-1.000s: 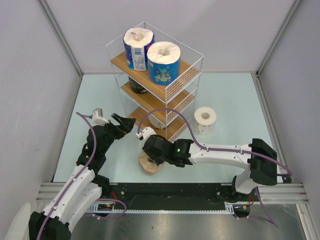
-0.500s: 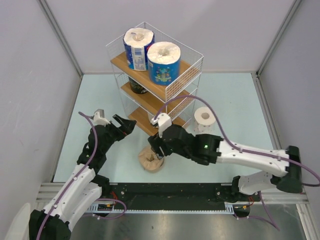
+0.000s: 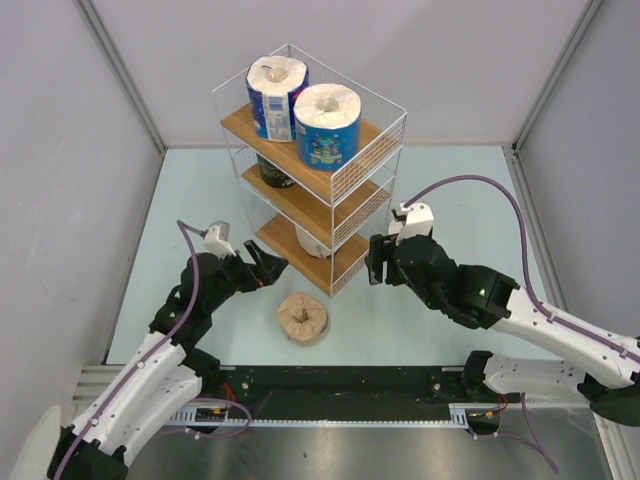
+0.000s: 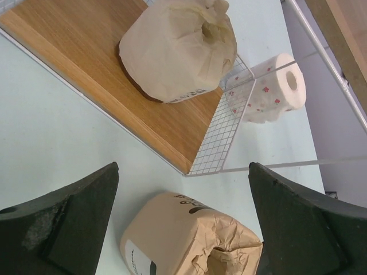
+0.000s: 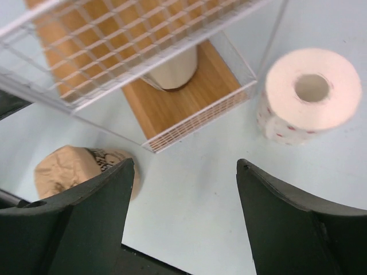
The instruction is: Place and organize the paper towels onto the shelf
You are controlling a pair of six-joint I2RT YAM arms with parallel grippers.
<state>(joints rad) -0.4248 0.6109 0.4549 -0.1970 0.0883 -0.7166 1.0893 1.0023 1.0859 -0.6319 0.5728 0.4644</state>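
Note:
The shelf [image 3: 330, 185] stands at the back centre. Two blue-wrapped rolls [image 3: 325, 125] stand on its top board, the dark roll [image 3: 275, 172] on the middle one, the cream roll [image 3: 312, 240] on the bottom one. The tan-brown roll [image 3: 303, 320] lies on the table in front of the shelf. My left gripper [image 3: 265, 268] is open and empty just left of it; the left wrist view shows this roll [image 4: 183, 238] between my open fingers. My right gripper [image 3: 378, 262] is open and empty right of the shelf. The white dotted roll [image 5: 309, 94] is hidden under my right arm in the top view.
Grey walls close the table on the left, back and right. The shelf's bottom board [image 4: 86, 51] holds the cream roll [image 4: 178, 48] at its right end. The dotted roll [image 4: 266, 89] stands on the table just beyond the shelf's wire corner.
My right gripper has lifted off the tan-brown roll and swung right, past the shelf's front corner. My left gripper has moved right, closer to the tan-brown roll.

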